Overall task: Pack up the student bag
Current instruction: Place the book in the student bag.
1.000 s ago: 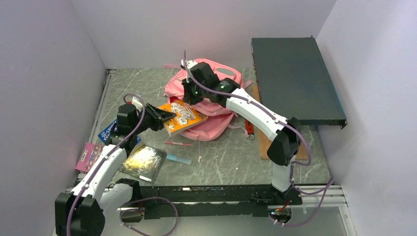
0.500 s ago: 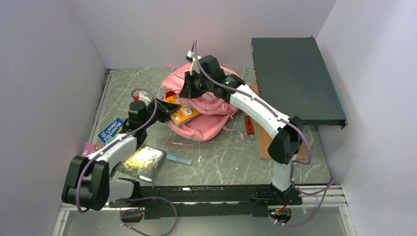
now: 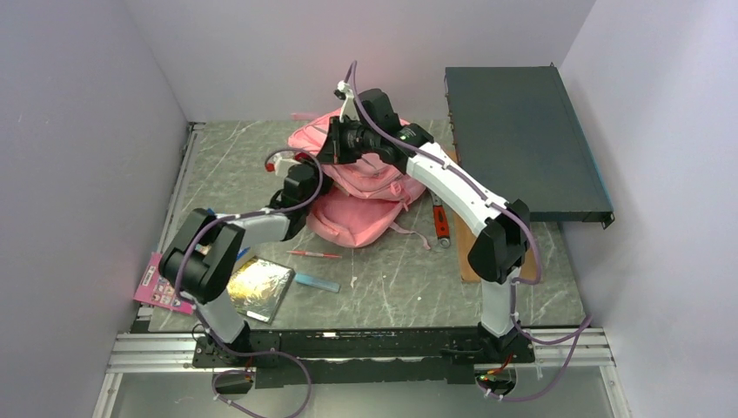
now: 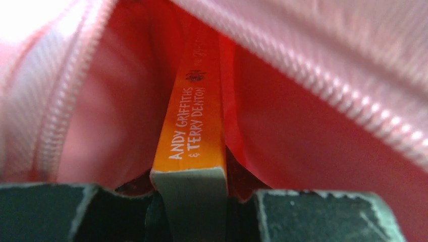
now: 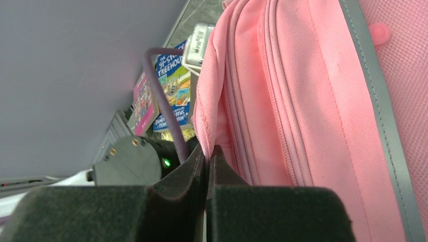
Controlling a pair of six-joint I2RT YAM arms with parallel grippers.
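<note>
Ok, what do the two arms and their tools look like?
The left arm and right arm are white shells with black joints, a purple cable trailing along each. The left tool and right tool have blocky black padded fingers.

Bag mouth tight: orange book [image 4: 194,126] fills middle of opening, left hand [image 4: 189,212] clamped on its near end. Pink lining presses both sides, zip teeth close on either flank. Right hand [image 5: 207,166] pinches student bag [image 3: 352,218] rim, its arm spanning over bag top. Bare surface [image 3: 235,161] back-left, also front-centre, right of pen [image 3: 315,254]. Front-left cluttered: foil pouch [image 3: 257,287], pale blue stick [image 3: 316,283], pink card [image 3: 157,283]. Right side blocked by dark panel [image 3: 522,139], wooden board [image 3: 466,248], red tool [image 3: 440,225].
</note>
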